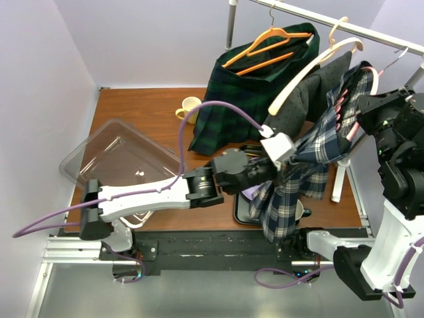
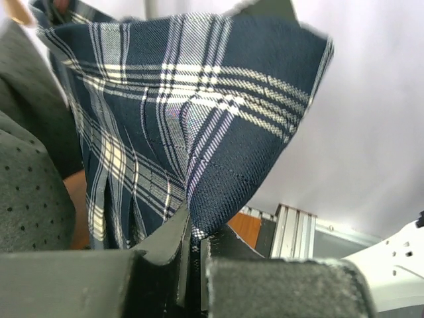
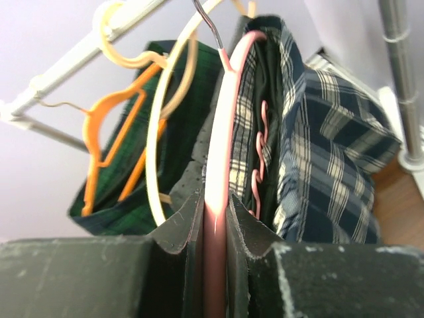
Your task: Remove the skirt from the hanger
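Note:
A navy and white plaid skirt [image 1: 311, 159] hangs from a pink hanger [image 1: 372, 83] on the rail at the right; it also shows in the left wrist view [image 2: 192, 106] and the right wrist view [image 3: 331, 146]. My left gripper [image 1: 281, 173] is shut on the skirt's lower part [image 2: 193, 228]. My right gripper [image 1: 364, 112] is shut on the pink hanger's arm [image 3: 215, 199], beside the skirt's waist. The hanger's wavy pink bar [image 3: 260, 159] lies against the cloth.
A green plaid garment [image 1: 258, 86] on an orange hanger [image 1: 265, 48] and a grey garment [image 1: 305, 99] on a cream hanger [image 1: 311, 69] hang on the same rail [image 1: 344, 25]. A clear tub [image 1: 119, 159], a cream mug [image 1: 189, 106] and a dark tray [image 1: 242, 209] sit on the table.

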You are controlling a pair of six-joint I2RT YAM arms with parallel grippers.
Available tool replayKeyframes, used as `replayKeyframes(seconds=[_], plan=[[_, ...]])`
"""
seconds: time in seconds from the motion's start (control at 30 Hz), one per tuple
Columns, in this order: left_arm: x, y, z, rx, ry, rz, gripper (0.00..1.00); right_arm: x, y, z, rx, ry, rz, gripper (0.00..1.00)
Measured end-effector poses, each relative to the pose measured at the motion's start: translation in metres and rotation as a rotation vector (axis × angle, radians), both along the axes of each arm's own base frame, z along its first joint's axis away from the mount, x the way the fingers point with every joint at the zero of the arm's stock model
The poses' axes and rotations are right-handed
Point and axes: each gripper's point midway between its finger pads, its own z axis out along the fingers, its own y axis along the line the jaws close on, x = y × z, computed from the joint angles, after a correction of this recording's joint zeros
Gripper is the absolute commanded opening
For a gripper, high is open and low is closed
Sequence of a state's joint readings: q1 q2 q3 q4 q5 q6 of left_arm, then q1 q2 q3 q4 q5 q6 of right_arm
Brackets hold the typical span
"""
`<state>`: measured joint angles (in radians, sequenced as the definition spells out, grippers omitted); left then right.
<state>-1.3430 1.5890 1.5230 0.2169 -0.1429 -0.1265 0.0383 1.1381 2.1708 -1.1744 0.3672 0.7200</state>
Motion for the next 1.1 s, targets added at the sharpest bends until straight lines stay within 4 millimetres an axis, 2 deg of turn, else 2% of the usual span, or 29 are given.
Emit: replayKeyframes(seconds=[0.23,0.47,0.53,0.67,0.77,1.1], plan=[[-0.003,0.032,0.026,-0.054,-0.008,0.026,0.00,-0.020,0.006,0.020,0.052,-0.116,0.025,0.00],[-0.015,0.058,0.060,-0.121,-0.023,0.007,0.00,-0.061,0.005,0.056,0.102,-0.305,0.025,0.00],[-0.017,0.072,0.071,-0.144,-0.027,0.016,0.00,-0.071,0.005,0.067,0.113,-0.353,0.031,0.00],[0.001,0.120,0.093,-0.193,-0.031,0.143,0.00,-0.090,0.006,0.084,0.115,-0.425,0.042,0.00],[0.002,0.154,0.110,-0.238,-0.042,0.197,0.00,-0.098,0.014,0.091,0.123,-0.462,0.093,0.00],[0.004,0.238,0.142,-0.307,-0.083,0.333,0.00,-0.103,0.053,0.109,0.125,-0.528,0.322,0.00]])
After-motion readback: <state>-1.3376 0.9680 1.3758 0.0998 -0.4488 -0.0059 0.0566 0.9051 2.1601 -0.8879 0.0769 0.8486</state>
